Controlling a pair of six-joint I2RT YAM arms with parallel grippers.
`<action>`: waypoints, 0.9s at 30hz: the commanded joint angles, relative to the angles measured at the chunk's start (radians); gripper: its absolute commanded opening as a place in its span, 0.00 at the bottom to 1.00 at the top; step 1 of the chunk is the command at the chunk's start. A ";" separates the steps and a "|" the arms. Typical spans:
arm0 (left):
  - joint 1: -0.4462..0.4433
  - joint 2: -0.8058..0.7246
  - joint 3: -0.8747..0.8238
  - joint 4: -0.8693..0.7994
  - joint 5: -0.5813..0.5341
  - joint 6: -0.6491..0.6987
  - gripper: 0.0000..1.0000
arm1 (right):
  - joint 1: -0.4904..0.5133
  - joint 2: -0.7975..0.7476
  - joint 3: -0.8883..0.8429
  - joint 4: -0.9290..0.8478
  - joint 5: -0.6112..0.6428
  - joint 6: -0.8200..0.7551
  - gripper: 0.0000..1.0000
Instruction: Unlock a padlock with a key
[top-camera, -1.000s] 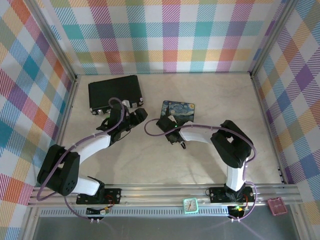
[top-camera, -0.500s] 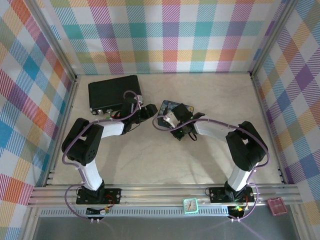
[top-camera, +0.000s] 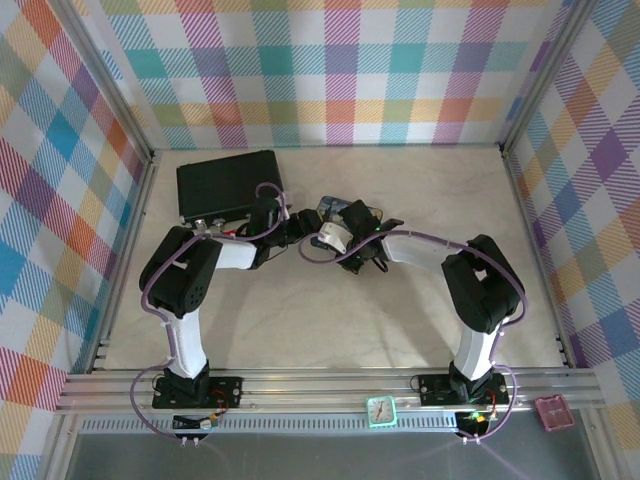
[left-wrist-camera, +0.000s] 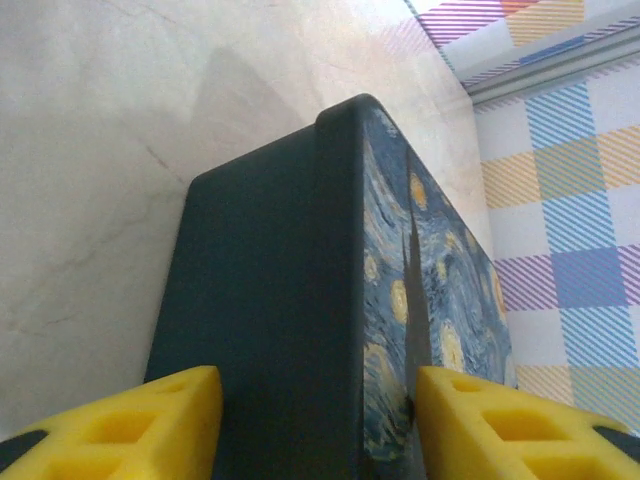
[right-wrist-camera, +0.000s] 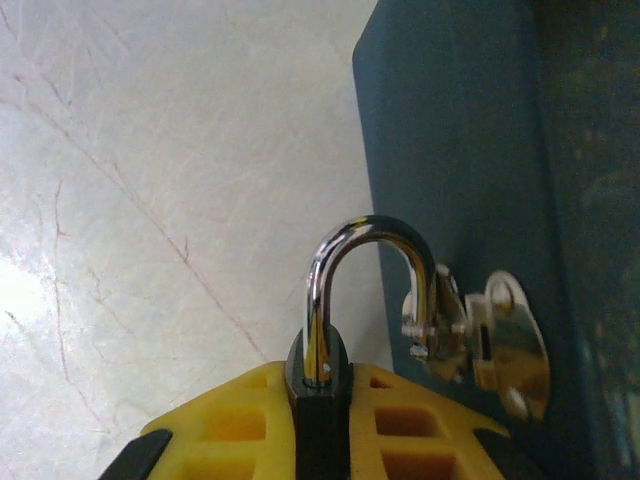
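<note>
The padlock (right-wrist-camera: 322, 405) has a black body and a chrome shackle, and my right gripper (right-wrist-camera: 322, 378) is shut on the body between its yellow fingers (right-wrist-camera: 230, 420). The shackle loops through the silver hasp (right-wrist-camera: 445, 325) on the side of the blue starry-night tin (right-wrist-camera: 470, 140). My left gripper (left-wrist-camera: 318, 388) has its yellow fingers (left-wrist-camera: 175, 405) pressed on both sides of the tin (left-wrist-camera: 270, 300), which lies flat on the table. From above, both grippers meet at the tin (top-camera: 335, 204), left gripper (top-camera: 303, 224) beside right gripper (top-camera: 350, 220). The key is out of view.
A black case (top-camera: 228, 184) with silver latches lies at the back left, just behind my left arm. A small teal clock (top-camera: 381, 410) and a pink piece (top-camera: 553, 411) sit on the front rail. Plaid walls close in three sides of the marble table (top-camera: 300, 320).
Both arms closed in on the tin. My left gripper swung right from beside the black case onto the tin; my right gripper moved up and left against its side.
</note>
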 joint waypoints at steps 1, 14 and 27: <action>-0.032 0.018 -0.001 0.074 0.052 -0.029 0.50 | -0.009 0.007 0.037 0.096 -0.034 -0.037 0.00; -0.050 0.002 -0.001 0.073 0.062 -0.043 0.50 | -0.009 0.054 0.090 0.074 -0.083 -0.029 0.00; -0.037 -0.014 -0.029 0.062 -0.005 -0.064 0.57 | -0.045 -0.072 -0.062 0.041 -0.259 0.063 0.00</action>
